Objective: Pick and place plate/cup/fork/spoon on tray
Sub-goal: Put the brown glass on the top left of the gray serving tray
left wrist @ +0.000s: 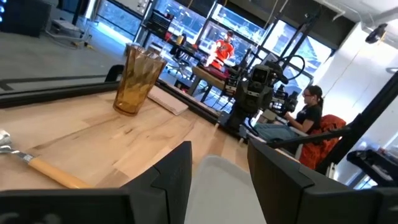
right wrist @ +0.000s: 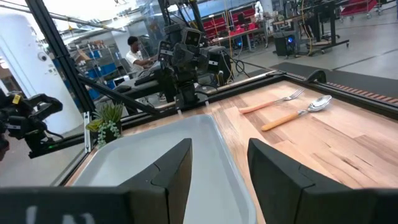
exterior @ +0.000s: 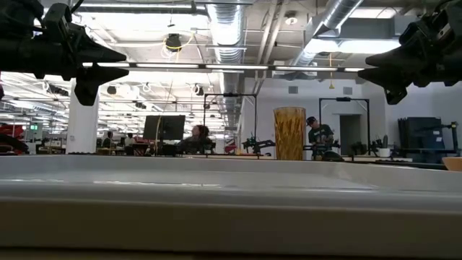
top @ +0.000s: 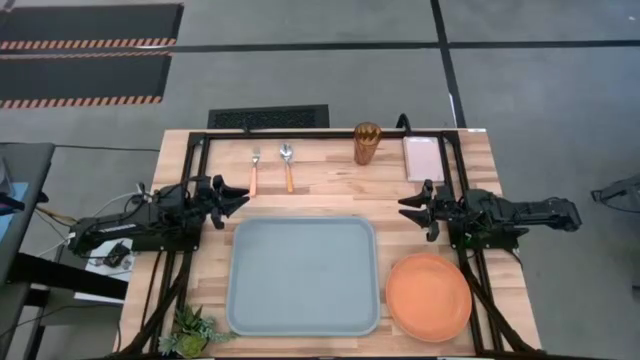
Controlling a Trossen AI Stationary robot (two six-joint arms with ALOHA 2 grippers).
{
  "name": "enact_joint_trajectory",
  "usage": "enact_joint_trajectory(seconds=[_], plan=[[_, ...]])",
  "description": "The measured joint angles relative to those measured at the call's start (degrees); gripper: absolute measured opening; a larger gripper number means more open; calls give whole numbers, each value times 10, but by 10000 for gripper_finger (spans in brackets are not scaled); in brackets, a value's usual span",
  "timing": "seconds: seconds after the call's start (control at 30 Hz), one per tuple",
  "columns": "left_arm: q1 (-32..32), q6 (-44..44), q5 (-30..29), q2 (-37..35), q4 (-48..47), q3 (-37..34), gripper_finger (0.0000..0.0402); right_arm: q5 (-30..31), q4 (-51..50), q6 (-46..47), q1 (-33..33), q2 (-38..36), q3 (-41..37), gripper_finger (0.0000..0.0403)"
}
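flanking the smooth rounded tray [top: 303,276], both released grippers [top: 238,196] [top: 408,207] hover clear of the ribbed cup [top: 366,143].

Around my bench lay grey concrete floor [top: 330,80], dark seams crossing. Black mats with orange-striped edges [top: 85,45] sat at far corner. Ahead of me: open hall, white column [exterior: 82,123], silver ceiling ducts [exterior: 225,29], strip lights, other benches, seated person in black at monitor [left wrist: 308,115].

Industrial robotics lab. Exposed ceiling ducts [exterior: 229,29], other robot rigs [right wrist: 183,62], people at workstations [left wrist: 309,112]. Hazard-striped floor mats [top: 85,45].
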Motion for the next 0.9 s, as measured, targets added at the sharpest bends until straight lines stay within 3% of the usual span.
enact_joint_trajectory(seconds=[0.13, 0.27, 0.4, 0.9], plan=[[0, -22, -26, 0, 10, 0, 144, 0, 14, 31, -2, 0, 0, 182], [0, -148, -87, 0, 38, 0, 144, 1, 55, 134, -1, 0, 0, 182], [0, -249, -122, 0, 58, 0, 144, 1, 92, 180, -3, 0, 0, 182], [0, -330, -195, 0, 117, 0, 147, 12, 113, 290, -5, 0, 0, 182]])
